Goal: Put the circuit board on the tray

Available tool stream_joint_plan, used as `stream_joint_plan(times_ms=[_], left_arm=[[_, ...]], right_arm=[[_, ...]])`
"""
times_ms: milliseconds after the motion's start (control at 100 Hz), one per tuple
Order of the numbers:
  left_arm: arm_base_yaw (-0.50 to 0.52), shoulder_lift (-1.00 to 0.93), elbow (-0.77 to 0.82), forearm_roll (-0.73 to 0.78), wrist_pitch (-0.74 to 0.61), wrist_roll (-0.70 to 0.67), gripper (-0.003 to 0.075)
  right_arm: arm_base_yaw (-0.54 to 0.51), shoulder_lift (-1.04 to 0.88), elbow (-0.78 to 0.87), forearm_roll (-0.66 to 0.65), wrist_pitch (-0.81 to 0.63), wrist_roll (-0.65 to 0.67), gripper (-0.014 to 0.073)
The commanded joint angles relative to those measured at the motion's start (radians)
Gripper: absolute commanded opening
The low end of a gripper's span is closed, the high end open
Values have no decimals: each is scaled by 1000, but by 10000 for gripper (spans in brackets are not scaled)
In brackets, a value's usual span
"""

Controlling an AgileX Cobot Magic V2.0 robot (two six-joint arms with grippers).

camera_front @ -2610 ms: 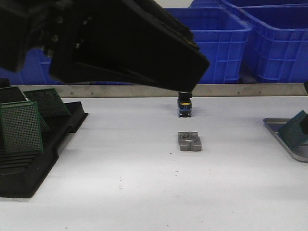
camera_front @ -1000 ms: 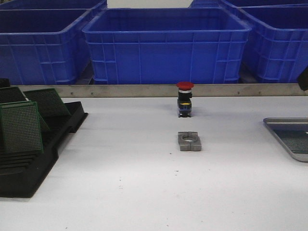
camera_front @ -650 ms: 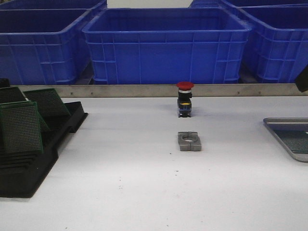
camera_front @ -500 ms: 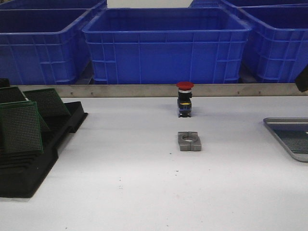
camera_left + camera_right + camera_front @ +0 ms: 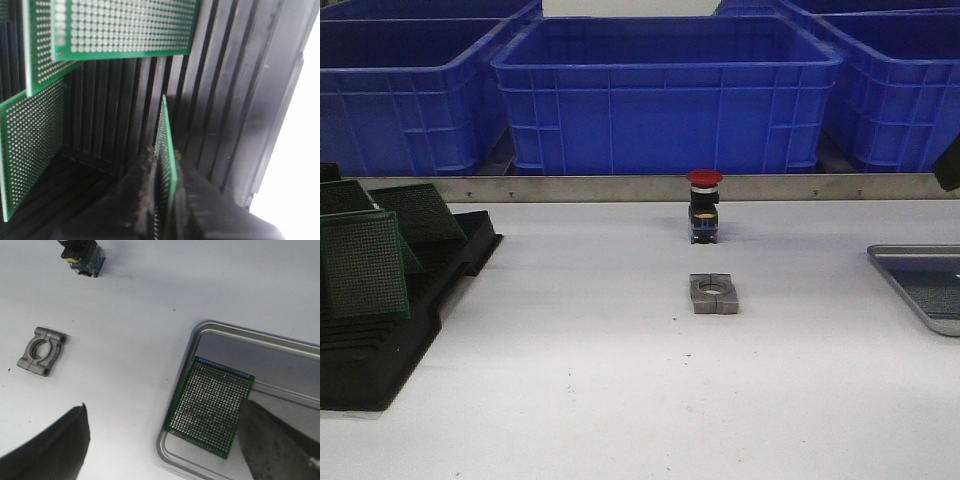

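Note:
In the left wrist view my left gripper [image 5: 165, 172] is shut on a green circuit board [image 5: 166, 140] that stands edge-on in the black slotted rack [image 5: 225, 100]. More green boards [image 5: 125, 25] lean in the slots beside it. In the right wrist view my right gripper [image 5: 164, 407] is open and empty above the near corner of the silver tray [image 5: 235, 334]. A green circuit board [image 5: 212, 407] lies flat in that tray. In the front view the tray [image 5: 892, 255] is at the right edge with the board [image 5: 935, 293] in it; neither gripper's fingers show there.
The rack [image 5: 380, 350] with upright boards [image 5: 362, 265] stands at the front left. A red push-button [image 5: 704, 205] and a grey metal clamp [image 5: 714, 294] sit mid-table. Blue bins [image 5: 665, 95] line the back behind a metal rail. A dark part of the right arm [image 5: 950, 165] shows at the right edge.
The left arm has left the front view. The board that the right gripper held tilted over the tray now lies flat in it, let go. Over the last second almost nothing but the left gripper moves.

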Motion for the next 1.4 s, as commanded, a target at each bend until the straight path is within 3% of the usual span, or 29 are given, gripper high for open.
stream_joint_plan(times_ms=[0,320,460,710,890,1140,1390], left_arm=[[1,-47,-27,-23,56,-17,-17],[1,-164,-73,-132,431,-17,-17],[1,-190,-73,-332,549,-17,-17],[1,-190,-73,-832,669,-17,-17],[-74,-186,-73,-1045,628,-5,-17],[-312,-133,-73,-1142,465,-5,-17],[-436,-74,-73,-1230,446,-3,-17]], right_arm=[[-7,-37,-27,26,3,-9,619],[-7,-37,-27,26,32,-10,619],[-1,-37,-27,26,113,-72,619],[101,-37,-27,39,276,-276,619],[205,-37,-27,40,352,-310,619],[380,-37,-27,50,442,-377,619],[482,-37,-27,167,449,-415,619]])
